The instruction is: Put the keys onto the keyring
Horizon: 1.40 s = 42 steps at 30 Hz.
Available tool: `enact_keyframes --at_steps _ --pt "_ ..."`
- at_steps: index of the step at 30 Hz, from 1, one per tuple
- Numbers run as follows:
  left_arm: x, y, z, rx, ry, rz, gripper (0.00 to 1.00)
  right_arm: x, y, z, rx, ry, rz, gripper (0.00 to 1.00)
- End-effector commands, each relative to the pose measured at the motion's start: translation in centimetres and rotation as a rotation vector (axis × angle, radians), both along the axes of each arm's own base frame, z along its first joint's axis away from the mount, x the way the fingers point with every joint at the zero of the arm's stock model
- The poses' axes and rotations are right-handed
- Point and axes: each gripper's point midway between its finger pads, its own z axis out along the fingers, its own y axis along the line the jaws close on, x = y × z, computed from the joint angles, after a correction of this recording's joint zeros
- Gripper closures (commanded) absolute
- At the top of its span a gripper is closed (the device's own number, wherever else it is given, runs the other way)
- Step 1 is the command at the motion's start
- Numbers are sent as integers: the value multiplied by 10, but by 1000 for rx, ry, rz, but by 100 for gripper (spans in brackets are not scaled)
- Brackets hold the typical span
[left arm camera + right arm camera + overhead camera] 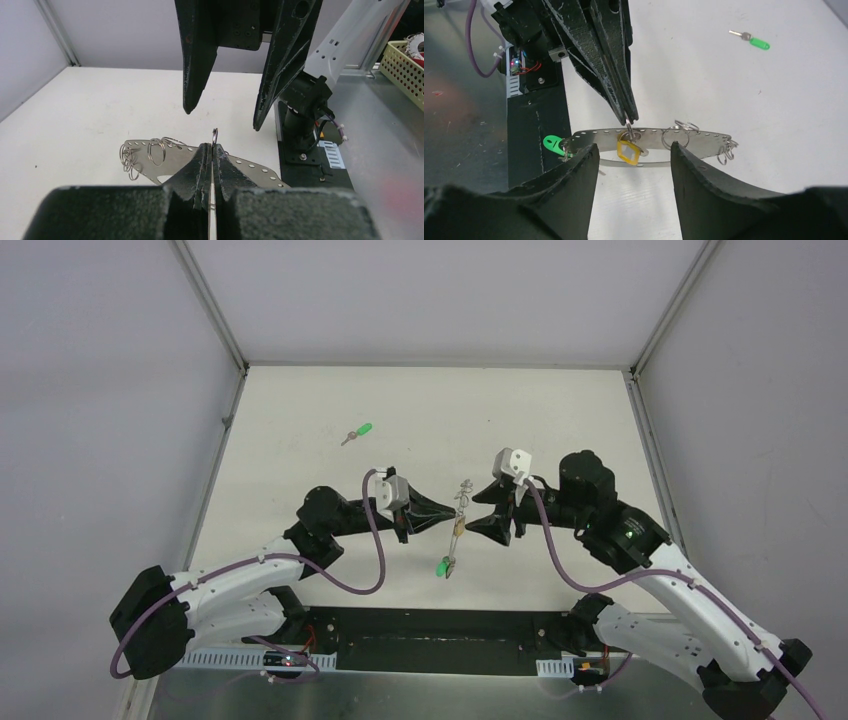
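Left jaws, pinched shut on a small split ring (215, 129) that carries the yellow key (628, 152), hold it at the perforated-strip keyring (704, 139), directly between the wide-open, empty right jaws. Threading appears under way; next, the right jaws probably must steady the strip. The top view shows how far the loose green key (357, 432) lies beyond both jaws on the worktop (560, 420).
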Motion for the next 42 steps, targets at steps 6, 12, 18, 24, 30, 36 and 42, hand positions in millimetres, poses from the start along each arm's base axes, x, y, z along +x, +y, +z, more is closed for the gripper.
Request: enact_keyframes --at_steps 6,12,18,24,30,36,42 --pt "-12 9 44 -159 -97 -20 100 10 14 25 87 -65 18 44" --pt "-14 8 46 -160 -102 -29 100 13 17 24 81 -59 18 44" --pt "-14 9 47 -165 -104 -24 100 15 19 16 65 -41 17 44" --pt "-14 10 51 -174 -112 -22 100 13 17 9 50 -24 18 44" --pt "-11 10 50 -171 -106 -9 100 11 15 12 55 -30 18 44" --pt "-8 10 46 -159 -86 10 100 9 12 18 69 -46 17 44" --pt "-2 10 42 -140 -68 41 100 7 11 22 81 -58 18 44"
